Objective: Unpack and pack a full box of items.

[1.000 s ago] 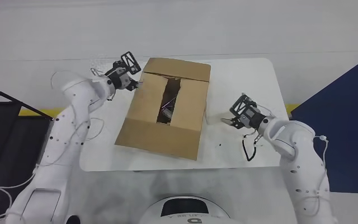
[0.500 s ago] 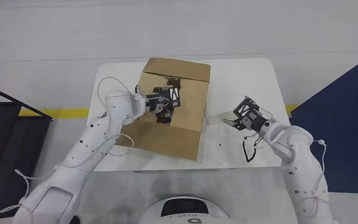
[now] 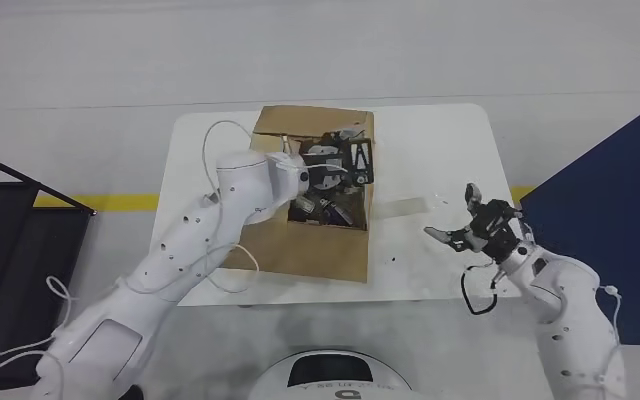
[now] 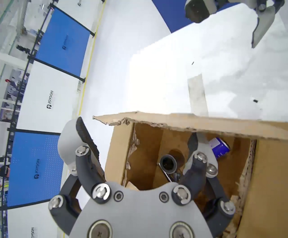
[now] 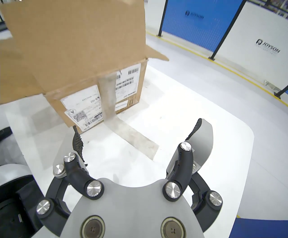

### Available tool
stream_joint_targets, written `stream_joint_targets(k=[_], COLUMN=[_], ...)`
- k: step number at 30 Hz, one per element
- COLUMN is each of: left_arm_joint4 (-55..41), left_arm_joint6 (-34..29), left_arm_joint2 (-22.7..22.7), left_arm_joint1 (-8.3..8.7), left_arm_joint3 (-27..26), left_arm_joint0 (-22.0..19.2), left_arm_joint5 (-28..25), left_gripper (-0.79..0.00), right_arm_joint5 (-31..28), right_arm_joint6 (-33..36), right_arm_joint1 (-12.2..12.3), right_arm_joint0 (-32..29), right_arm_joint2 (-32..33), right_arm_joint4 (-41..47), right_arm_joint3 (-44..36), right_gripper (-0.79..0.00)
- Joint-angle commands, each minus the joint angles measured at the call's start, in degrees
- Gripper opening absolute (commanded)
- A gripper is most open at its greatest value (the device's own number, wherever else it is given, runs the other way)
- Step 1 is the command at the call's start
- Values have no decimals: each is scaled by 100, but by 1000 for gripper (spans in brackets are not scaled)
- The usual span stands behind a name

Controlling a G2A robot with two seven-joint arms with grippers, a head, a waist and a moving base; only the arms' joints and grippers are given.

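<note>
The brown cardboard box (image 3: 300, 250) stands mid-table with its top flaps spread apart. My left gripper (image 3: 358, 160) hovers open over the box's right side. In the left wrist view that gripper (image 4: 139, 139) sits just behind the raised flap (image 4: 180, 122), one finger inside the box and one outside. Below it lie a dark tube (image 4: 168, 163) and a blue can (image 4: 218, 145) among several items (image 3: 325, 205). My right gripper (image 3: 452, 215) is open and holds nothing, right of the box over bare table. The right wrist view has it (image 5: 138, 133) facing the labelled box side (image 5: 117, 85).
A peeled strip of tape (image 3: 405, 206) runs from the box's right side out across the white table (image 3: 430, 140), and lies flat ahead of the right gripper as tape (image 5: 132, 135). Blue and white floor panels (image 5: 202, 20) stand beyond the table.
My left arm swung from the box's far left corner across it to the right flap, and the flaps opened. The right gripper drew back to the right, leaving the tape strip.
</note>
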Motion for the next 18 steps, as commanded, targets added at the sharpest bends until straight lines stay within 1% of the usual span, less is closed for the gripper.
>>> stream_joint_targets(k=[1,3,5,7,9,10,12,14,16,18], left_arm_joint4=[80,200,336,460,631,659,484,235,105,-104], left_arm_joint6=[-5,-25,-108,-179,-288,-244,-127,-20,44,139], left_arm_joint2=[296,605,907,1201,1493,1586,1624,1508,1258,854], left_arm_joint1=[-97,-212,-340,-469,-594,-654,-753,-806,-797,-721], left_arm_joint3=[105,335,654,993,1318,1430,1565,1572,1485,1320], left_arm_joint0=[-169,-362,-526,-661,-810,-865,-936,-990,-1018,-918], left_arm_joint5=[124,237,409,508,447,488,599,722,928,1073], left_gripper=[0,0,0,0,0,0,0,0,0,0], right_arm_joint5=[-109,-59,30,21,47,95,114,205,304,379], right_arm_joint6=[-1019,-1611,-1924,-1999,-1874,-1803,-1670,-1541,-1397,-1234], right_arm_joint1=[4,5,-2,5,15,14,17,18,15,13], right_arm_joint0=[-303,-516,-666,-745,-762,-747,-734,-756,-780,-779], right_arm_joint2=[323,558,630,669,696,699,689,708,701,684], right_arm_joint4=[89,22,-29,-121,-168,-108,-28,-7,47,125], right_arm_joint3=[158,343,433,464,472,465,385,265,113,-63], right_gripper=[0,0,0,0,0,0,0,0,0,0])
